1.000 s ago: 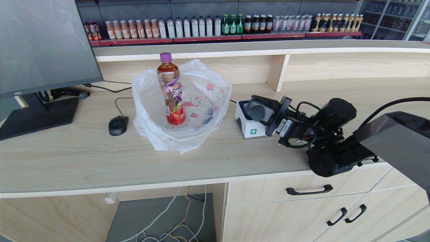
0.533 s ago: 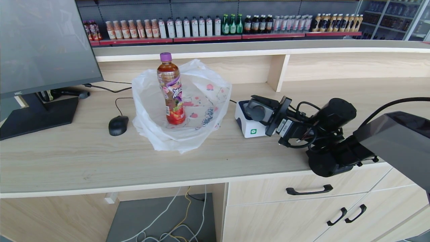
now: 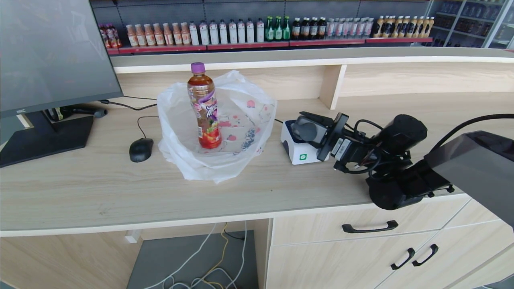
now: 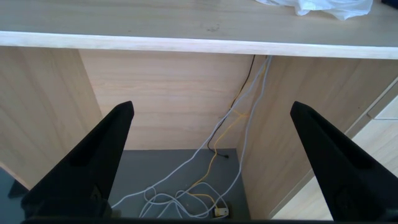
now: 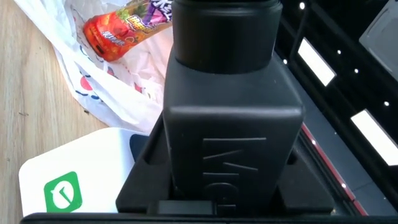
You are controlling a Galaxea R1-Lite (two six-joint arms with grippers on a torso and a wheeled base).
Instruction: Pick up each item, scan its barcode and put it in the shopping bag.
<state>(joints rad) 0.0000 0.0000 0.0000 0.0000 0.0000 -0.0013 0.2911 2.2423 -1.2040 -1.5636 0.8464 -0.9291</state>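
Bottle (image 3: 204,108): upright inside the shopping bag (image 3: 245,116), purple cap up, nothing touching it.
Bag: white plastic with its mouth open. It sits on the counter (image 3: 100,188) between the mouse (image 3: 141,149) and the white scanner.
Right gripper (image 3: 317,132): at a black bottle-like item (image 3: 306,130), which sits over the scanner. It is clamped on the item.
Left gripper (image 4: 211,106): out past the counter's front edge. Its two fingers (image 4: 93,162) are spread wide with nothing between them.
Head view gives you: the whole layout, with the monitor (image 3: 52,52) at the counter's left end, then mouse, bag and scanner. The right arm comes in from the right.
Right wrist view gives you: the held black item close up. Beside it you see the bottle's red lower end through the bag plastic, and a corner of the scanner with its green mark.
Left wrist view gives you: the recess under the counter with cables (image 4: 211,155) running down to the floor. You also see the counter's front edge and a scrap of the bag lying on the counter.
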